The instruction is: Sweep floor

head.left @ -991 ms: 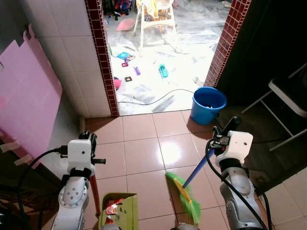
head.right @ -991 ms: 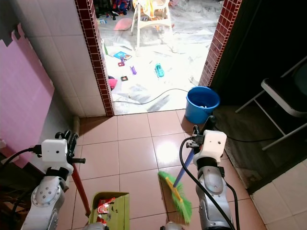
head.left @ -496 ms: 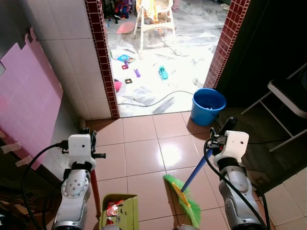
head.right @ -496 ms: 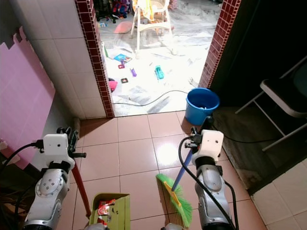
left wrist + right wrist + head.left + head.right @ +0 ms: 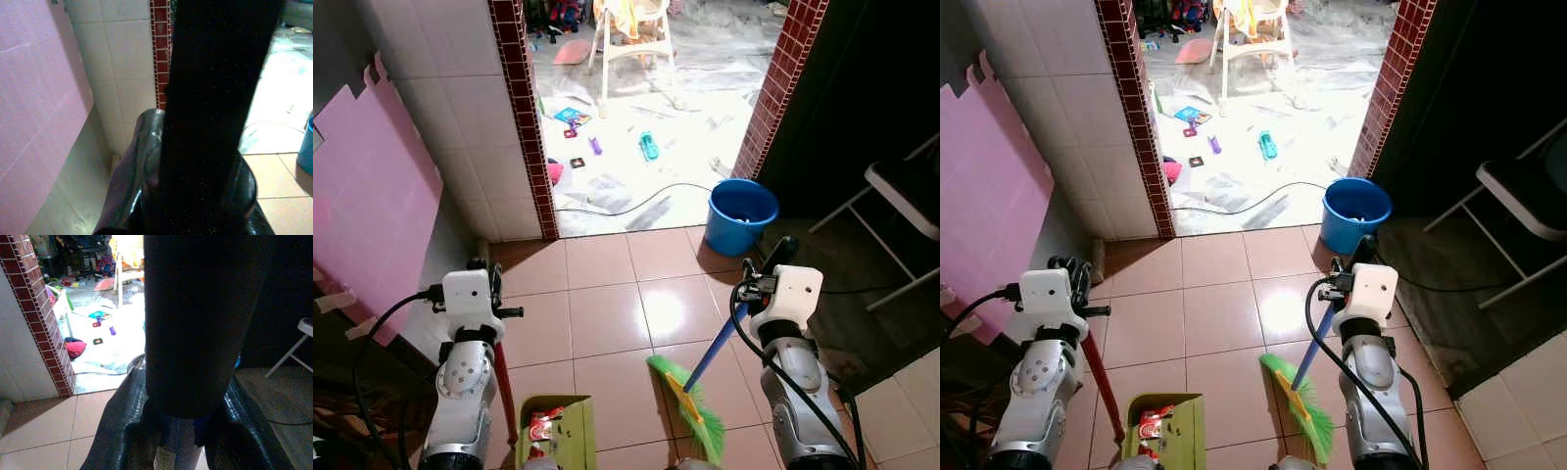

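Broom and dustpan low in the frame, on terracotta tiles.
Right gripper point(image 5: 766, 277) clenched on the broom point(image 5: 693, 411) — blue handle, green bristles, lower centre; left gripper point(image 5: 481, 284) grasping the red-handled green dustpan point(image 5: 554, 431), lower left.

floor tiles point(image 5: 597, 318): glossy ceramic | bucket point(image 5: 740, 215): smooth plastic | broom bristles point(image 5: 690, 411): plastic

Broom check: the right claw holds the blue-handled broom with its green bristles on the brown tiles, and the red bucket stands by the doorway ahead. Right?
Not quite. The bucket by the doorway is blue, not red, as the left eye view shows. The rest holds: the right claw grips the blue-handled broom, whose green bristles rest on the brown tiles.
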{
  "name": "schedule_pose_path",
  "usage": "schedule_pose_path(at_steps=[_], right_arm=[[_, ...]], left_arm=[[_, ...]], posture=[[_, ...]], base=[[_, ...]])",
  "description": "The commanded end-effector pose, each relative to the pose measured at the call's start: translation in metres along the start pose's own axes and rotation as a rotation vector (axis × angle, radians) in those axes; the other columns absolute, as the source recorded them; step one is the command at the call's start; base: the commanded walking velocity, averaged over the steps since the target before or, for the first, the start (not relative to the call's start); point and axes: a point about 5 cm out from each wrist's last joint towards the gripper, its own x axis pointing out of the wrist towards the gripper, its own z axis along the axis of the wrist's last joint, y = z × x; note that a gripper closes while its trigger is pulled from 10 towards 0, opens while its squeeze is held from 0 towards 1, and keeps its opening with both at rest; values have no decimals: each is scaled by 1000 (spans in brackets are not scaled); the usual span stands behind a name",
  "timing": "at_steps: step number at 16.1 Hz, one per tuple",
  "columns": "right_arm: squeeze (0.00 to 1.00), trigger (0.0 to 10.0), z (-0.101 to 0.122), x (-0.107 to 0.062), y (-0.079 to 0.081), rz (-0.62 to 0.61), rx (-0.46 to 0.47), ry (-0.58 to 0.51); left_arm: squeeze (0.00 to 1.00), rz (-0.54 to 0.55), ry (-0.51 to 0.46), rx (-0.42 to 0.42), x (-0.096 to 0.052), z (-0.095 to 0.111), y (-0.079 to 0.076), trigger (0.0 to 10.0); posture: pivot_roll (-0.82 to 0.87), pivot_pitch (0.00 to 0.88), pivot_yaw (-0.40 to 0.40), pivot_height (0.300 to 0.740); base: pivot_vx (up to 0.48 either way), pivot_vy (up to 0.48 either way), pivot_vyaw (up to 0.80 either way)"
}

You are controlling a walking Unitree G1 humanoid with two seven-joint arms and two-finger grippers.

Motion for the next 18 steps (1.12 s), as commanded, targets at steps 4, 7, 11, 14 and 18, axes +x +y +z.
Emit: schedule_pose_path(at_steps=[4, 7, 11, 14, 18], right_arm=[[0, 10000, -7, -4, -3, -8, -9, 36], [0, 10000, -6, -4, -3, -10, -10, 33], [0, 10000, -5, -12, -8, -21, -16, 30], [0, 10000, -6, -14, -7, -32, -10, 33], [0, 10000, -7, -15, -5, -28, -3, 41]], left_arm=[[0, -28, 65, 11, -15, -15, 0, 10000], [0, -33, 70, 29, -14, -15, 2, 10000], [0, -72, 71, 71, -18, -15, 2, 10000], [0, -83, 76, 81, -19, -15, 5, 10000], [0, -90, 77, 84, -22, -14, 3, 10000]], posture=[[-55, 0, -5, 740], [-48, 0, -2, 740], [-49, 0, 13, 740], [-45, 0, 24, 740], [-37, 0, 24, 740]], base=[[0, 0, 0], [0, 0, 0], [0, 0, 0], [0, 0, 0], [0, 0, 0]])
